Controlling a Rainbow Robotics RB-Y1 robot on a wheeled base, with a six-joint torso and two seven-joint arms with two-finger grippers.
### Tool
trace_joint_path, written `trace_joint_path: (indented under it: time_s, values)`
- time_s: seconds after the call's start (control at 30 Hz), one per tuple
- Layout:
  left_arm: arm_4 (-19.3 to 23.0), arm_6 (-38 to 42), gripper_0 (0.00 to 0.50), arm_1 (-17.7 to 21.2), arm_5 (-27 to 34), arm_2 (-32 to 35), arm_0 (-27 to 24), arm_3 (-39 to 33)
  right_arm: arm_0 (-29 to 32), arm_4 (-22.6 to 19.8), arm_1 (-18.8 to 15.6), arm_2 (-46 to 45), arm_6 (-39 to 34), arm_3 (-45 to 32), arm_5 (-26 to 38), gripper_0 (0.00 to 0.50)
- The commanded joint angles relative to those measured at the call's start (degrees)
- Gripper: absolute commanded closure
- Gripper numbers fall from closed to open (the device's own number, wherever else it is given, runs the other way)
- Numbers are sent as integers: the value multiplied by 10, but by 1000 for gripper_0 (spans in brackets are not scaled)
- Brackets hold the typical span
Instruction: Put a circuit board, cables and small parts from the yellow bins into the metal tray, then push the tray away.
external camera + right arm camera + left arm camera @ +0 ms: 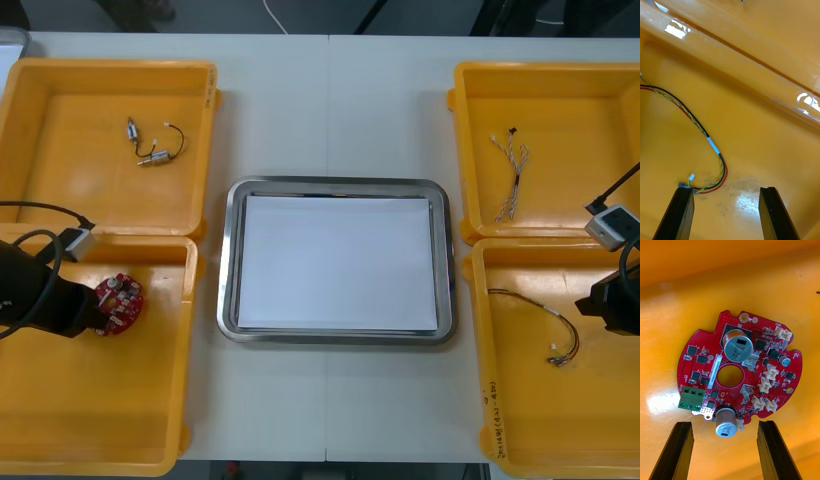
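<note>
The left hand [724, 424], lower left, hangs spread at the circuit board [739, 371]; the right hand [726, 189], lower right, is spread over the red and yellow cable [696, 120].

red circuit board [752, 369], yellow bins [90, 150], silver tray [336, 185]

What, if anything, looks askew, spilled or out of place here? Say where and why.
Nothing stands out. The metal tray sits square between the yellow bins, white inside. The red circuit board lies flat before the open left claw; the red and yellow cable lies in its bin by the open right claw.
</note>
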Motion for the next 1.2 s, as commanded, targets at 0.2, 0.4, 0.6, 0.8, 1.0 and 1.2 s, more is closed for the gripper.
trace_joint_path:
  time_s: [0.2,0.4,0.6,0.8,1.0,1.2]
  values:
    - [-8,-28,0,1,-24,-22,9,11,2,13,-22,39,42,-3,-35,0]
    - [-9,-31,0,1,-33,-28,9,17,4,25,-22,50,50,0,-37,0]
    - [-10,-32,0,2,-33,-28,10,18,4,21,-22,60,55,25,-51,0]
    - [-8,-30,499,4,-33,-28,10,18,3,24,-22,72,59,42,-72,0]
    - [-2,-24,500,4,-33,-27,9,18,0,36,-22,95,61,62,-100,0]
    - [12,-24,500,5,-33,-18,8,18,-1,34,-22,103,64,77,-110,0]
